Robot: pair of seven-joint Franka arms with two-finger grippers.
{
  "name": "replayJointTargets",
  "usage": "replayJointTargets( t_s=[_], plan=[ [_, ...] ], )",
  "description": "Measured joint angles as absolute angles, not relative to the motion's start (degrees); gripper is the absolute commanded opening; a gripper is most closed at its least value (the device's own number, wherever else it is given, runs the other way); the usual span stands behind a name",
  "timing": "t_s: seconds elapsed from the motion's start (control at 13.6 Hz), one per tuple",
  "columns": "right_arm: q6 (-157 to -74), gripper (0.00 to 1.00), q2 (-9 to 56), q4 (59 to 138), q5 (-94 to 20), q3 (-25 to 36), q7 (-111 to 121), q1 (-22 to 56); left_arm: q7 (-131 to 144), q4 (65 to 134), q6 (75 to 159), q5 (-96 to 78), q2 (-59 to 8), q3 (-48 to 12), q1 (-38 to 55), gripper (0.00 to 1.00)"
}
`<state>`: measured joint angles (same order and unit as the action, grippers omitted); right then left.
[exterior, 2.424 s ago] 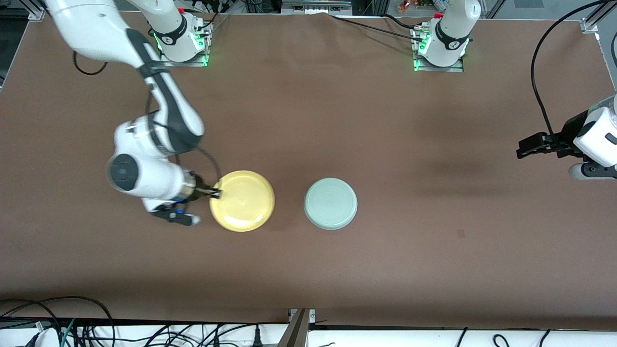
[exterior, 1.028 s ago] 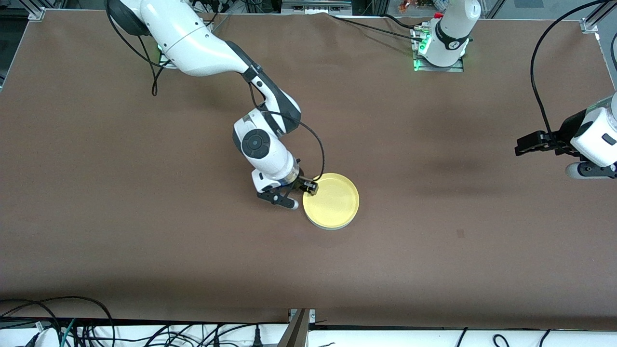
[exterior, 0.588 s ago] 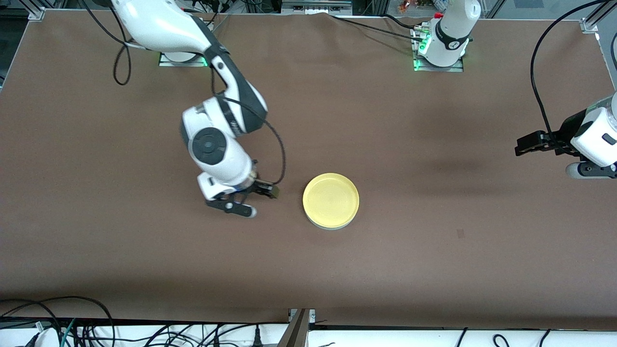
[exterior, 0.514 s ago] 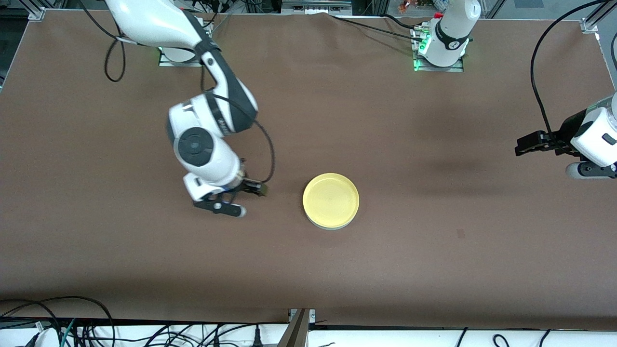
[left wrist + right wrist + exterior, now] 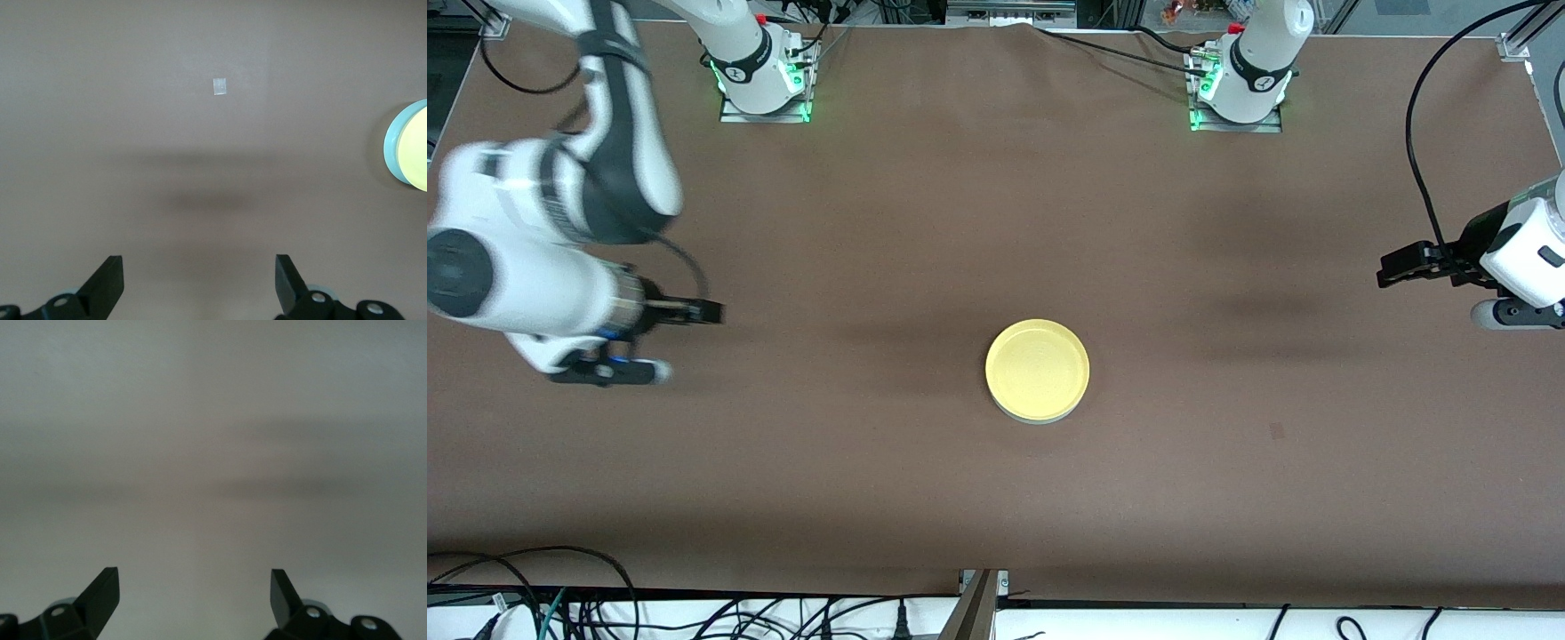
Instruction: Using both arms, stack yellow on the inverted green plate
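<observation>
The yellow plate (image 5: 1037, 367) lies right way up on the inverted green plate, of which only a thin rim (image 5: 1039, 420) shows under it, at mid table. Both show at the edge of the left wrist view: yellow (image 5: 420, 157), green rim (image 5: 391, 148). My right gripper (image 5: 710, 311) is open and empty over bare table toward the right arm's end, well away from the stack; its wrist view shows only open fingers (image 5: 103, 587) over cloth. My left gripper (image 5: 1387, 269) is open and empty, and the left arm waits over its end of the table.
The brown cloth-covered table (image 5: 996, 222) bears a small pale mark (image 5: 1276, 431), also in the left wrist view (image 5: 219, 86). The arm bases (image 5: 763, 80) stand along the edge farthest from the camera. Cables (image 5: 560, 596) lie past the near edge.
My right gripper carried the yellow plate onto the green plate, let it go, and drew back toward the right arm's end of the table. The left arm has not moved.
</observation>
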<state>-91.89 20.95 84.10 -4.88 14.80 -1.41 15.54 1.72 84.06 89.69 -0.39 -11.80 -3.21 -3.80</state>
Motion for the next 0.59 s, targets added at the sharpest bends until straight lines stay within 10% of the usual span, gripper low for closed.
replayJointTargets(
  t_s=[0.59],
  plan=[
    [-93.19,1.00,0.45,99.70,1.12,-0.58,-5.10,-0.43,1.72,84.05,89.69,-0.39,-11.81,-3.21,-3.79,1.00]
  ],
)
